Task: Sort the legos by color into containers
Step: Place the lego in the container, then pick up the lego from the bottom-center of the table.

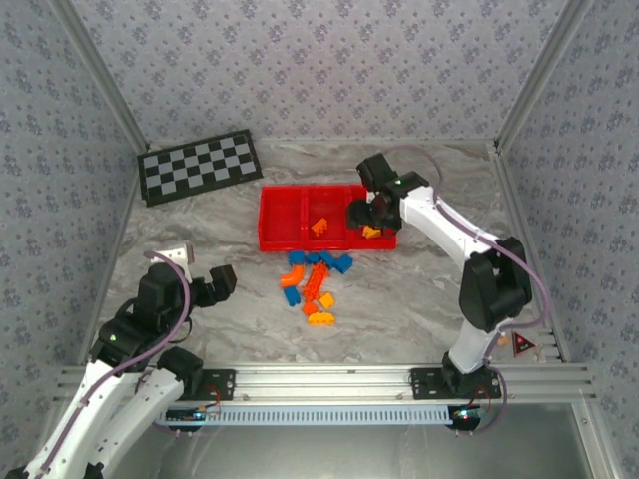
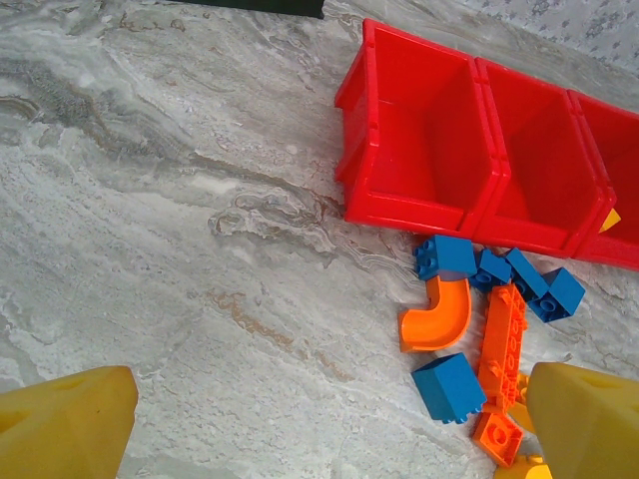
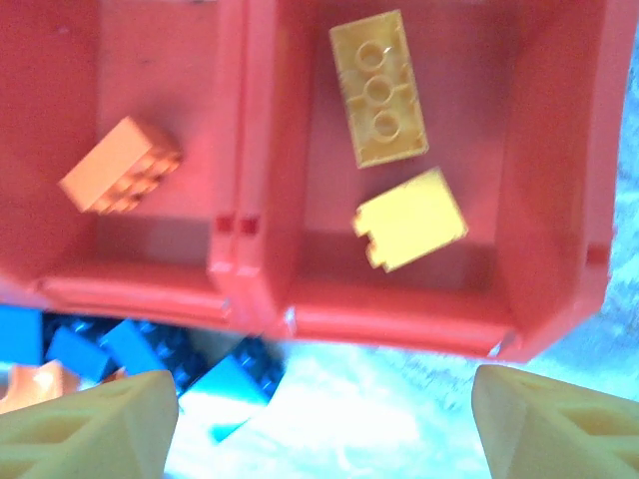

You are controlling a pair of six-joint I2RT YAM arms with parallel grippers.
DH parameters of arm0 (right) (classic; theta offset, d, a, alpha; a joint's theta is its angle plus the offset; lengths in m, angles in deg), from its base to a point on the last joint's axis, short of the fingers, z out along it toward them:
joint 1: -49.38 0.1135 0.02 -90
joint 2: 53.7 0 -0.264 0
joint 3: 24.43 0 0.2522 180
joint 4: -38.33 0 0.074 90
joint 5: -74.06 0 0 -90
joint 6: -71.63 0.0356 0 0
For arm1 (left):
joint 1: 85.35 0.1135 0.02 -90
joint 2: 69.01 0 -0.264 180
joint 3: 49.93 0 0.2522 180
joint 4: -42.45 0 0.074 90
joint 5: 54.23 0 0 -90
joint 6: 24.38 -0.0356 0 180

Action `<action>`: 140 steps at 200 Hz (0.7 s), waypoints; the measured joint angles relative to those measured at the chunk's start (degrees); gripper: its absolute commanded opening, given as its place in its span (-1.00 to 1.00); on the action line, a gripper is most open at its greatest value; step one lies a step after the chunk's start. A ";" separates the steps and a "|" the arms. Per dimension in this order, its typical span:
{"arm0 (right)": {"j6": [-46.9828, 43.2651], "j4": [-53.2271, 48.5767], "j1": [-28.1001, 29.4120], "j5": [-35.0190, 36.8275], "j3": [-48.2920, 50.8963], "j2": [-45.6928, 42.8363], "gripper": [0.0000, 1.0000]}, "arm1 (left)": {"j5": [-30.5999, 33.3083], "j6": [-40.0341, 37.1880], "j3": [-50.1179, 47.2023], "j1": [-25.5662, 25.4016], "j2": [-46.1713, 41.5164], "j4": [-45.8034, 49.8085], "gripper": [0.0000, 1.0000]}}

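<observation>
Both arms, left arm (image 1: pixel 100 384) and right arm (image 1: pixel 449 225), are the same build: white shells on the long links, chunky black housings at the joints. A thin greyish-purple cable (image 1: pixel 539 289) runs loose along each, and each has a tiny green light (image 1: pixel 397 182) on a black joint. There are black bases (image 1: pixel 464 379) and a red-and-white triangle sticker (image 1: pixel 523 346) by the right one. The left gripper (image 2: pixel 329 424) has yellow wedge fingers (image 2: pixel 60 424). The right gripper (image 3: pixel 319 429) is the same, with a faint lattice pattern.

Far side: tray (image 1: pixel 280 215) wall against brick pile (image 1: pixel 315 282); near side open.
</observation>
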State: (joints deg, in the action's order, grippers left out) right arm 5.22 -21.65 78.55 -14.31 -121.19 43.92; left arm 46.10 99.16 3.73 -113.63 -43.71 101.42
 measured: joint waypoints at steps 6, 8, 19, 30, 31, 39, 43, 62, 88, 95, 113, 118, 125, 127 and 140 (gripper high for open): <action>0.24 0.15 0.81 0.00 1.27 -1.49 0.74 | 0.00 0.00 0.00 0.00 0.00 0.00 1.00; 0.44 0.20 1.14 0.02 1.70 -1.99 0.74 | 0.00 0.00 0.00 0.00 0.00 0.00 1.00; 0.61 0.31 2.58 -0.26 4.02 -4.28 0.77 | 0.00 0.00 0.00 0.00 0.00 0.00 0.99; 0.72 1.01 4.20 -0.79 6.73 -6.34 0.78 | 0.00 0.00 0.00 0.00 0.00 0.00 0.99; 0.70 1.01 4.39 -0.85 7.10 -6.58 0.77 | -0.02 0.00 0.00 0.00 0.00 0.00 0.99; 0.22 1.51 5.42 -1.53 9.11 -7.67 0.77 | 0.00 0.00 0.00 0.00 0.00 0.00 1.00; -0.20 1.79 5.95 -1.75 9.99 -8.04 0.77 | -0.02 0.00 0.00 0.00 0.00 0.00 0.99; -2.80 3.26 8.68 -2.62 14.25 -8.83 0.89 | -0.02 0.00 0.00 0.00 0.00 0.00 1.00; -7.65 4.98 13.53 -2.51 19.06 -8.87 0.95 | -0.02 0.00 0.00 0.00 0.00 0.00 1.00; -8.87 5.29 15.15 -2.51 19.71 -8.87 0.96 | -0.02 0.02 0.00 0.00 0.00 0.00 1.00; -13.44 6.23 19.78 -2.93 20.48 -8.85 0.96 | -0.02 0.02 0.00 -0.04 0.00 0.00 0.99; -14.75 6.40 20.96 -3.04 20.48 -8.85 0.97 | -0.02 0.02 0.00 -0.04 0.00 0.00 0.99; -16.61 6.58 22.62 -3.13 20.48 -8.85 0.96 | -0.02 0.02 0.00 -0.02 0.00 0.00 0.99; -17.33 6.62 23.06 -3.17 20.48 -8.85 0.96 | -0.02 0.02 0.00 -0.02 0.00 0.00 0.99; -21.73 7.69 25.99 -3.26 20.94 -8.92 0.98 | -0.02 0.02 0.00 -0.04 0.00 0.00 0.99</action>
State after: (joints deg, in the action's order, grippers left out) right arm -16.50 -13.96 104.54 -17.57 -100.25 35.00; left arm 46.08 99.18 3.73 -113.67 -43.71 101.42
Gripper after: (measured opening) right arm 0.981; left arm 0.997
